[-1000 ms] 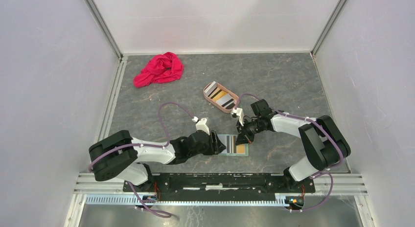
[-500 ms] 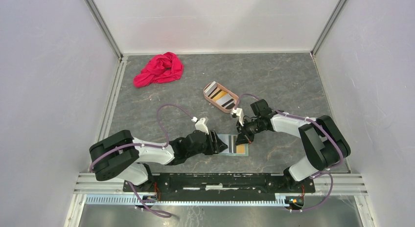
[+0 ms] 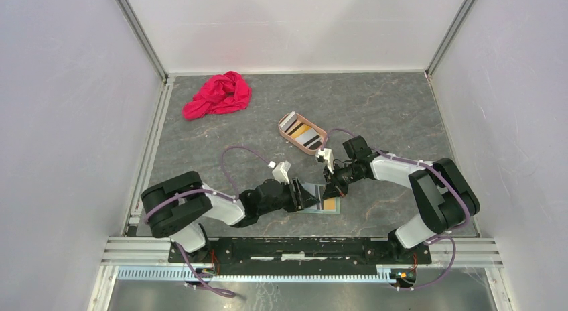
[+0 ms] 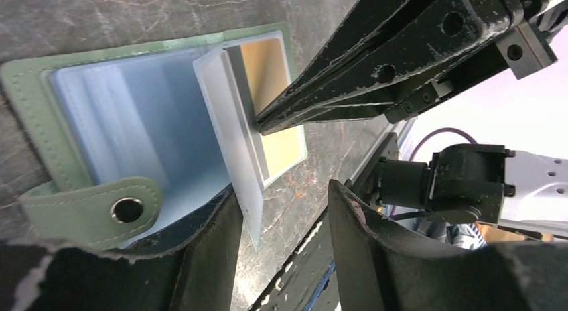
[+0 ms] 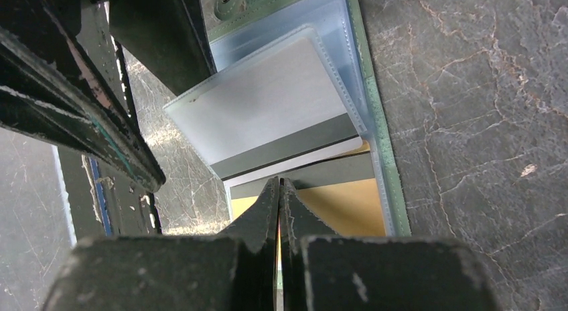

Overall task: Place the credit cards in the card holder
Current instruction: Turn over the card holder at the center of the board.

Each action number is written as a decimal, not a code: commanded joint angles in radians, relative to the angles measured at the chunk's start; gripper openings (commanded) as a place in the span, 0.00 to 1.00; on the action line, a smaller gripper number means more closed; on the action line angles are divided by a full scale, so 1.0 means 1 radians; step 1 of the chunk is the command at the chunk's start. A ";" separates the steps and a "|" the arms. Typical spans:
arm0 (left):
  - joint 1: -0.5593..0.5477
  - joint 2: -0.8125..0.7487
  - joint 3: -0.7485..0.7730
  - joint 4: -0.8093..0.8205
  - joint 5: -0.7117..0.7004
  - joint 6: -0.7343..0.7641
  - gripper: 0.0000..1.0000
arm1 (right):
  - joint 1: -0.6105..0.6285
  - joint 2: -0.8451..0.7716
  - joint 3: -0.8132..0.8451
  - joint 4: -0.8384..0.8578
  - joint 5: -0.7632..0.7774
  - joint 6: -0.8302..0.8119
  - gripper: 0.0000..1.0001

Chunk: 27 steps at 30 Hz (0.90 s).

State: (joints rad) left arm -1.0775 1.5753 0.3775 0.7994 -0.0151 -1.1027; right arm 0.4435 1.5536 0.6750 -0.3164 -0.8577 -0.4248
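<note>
Your left gripper (image 4: pixel 282 204) has its fingers spread, low over the near edge of the open card holder (image 4: pixel 27 103). A corner of the lifted clear pocket (image 4: pixel 228 116) hangs between them. Your right gripper (image 5: pixel 278 187) is pinched together, its tip against the orange card (image 5: pixel 341 207) lying under that pocket. The holder lies at 6 o'clock from the oval tray (image 3: pixel 324 133), where more credit cards (image 3: pixel 301 131) sit.

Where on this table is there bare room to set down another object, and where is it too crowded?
Free: the wide stretch right of the tray, out to the right wall; the patch between the red cloth and the left arm. Crowded: the near middle, where the left gripper and right gripper meet over the card holder.
</note>
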 commanded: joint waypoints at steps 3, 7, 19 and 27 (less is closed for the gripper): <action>0.003 0.052 -0.007 0.189 0.047 -0.072 0.55 | 0.006 -0.010 0.032 -0.018 -0.013 -0.026 0.00; 0.003 0.058 0.011 0.168 0.047 -0.072 0.52 | 0.005 -0.008 0.043 -0.036 -0.028 -0.039 0.00; 0.003 0.062 0.074 0.023 0.041 -0.040 0.36 | 0.006 -0.027 0.058 -0.061 -0.054 -0.066 0.00; 0.001 0.057 0.090 0.005 0.051 -0.023 0.36 | 0.003 -0.040 0.090 -0.113 -0.039 -0.112 0.00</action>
State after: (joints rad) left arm -1.0775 1.6272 0.4408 0.8017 0.0292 -1.1458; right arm 0.4435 1.5520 0.7124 -0.3977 -0.8856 -0.4900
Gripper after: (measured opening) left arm 0.360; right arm 0.006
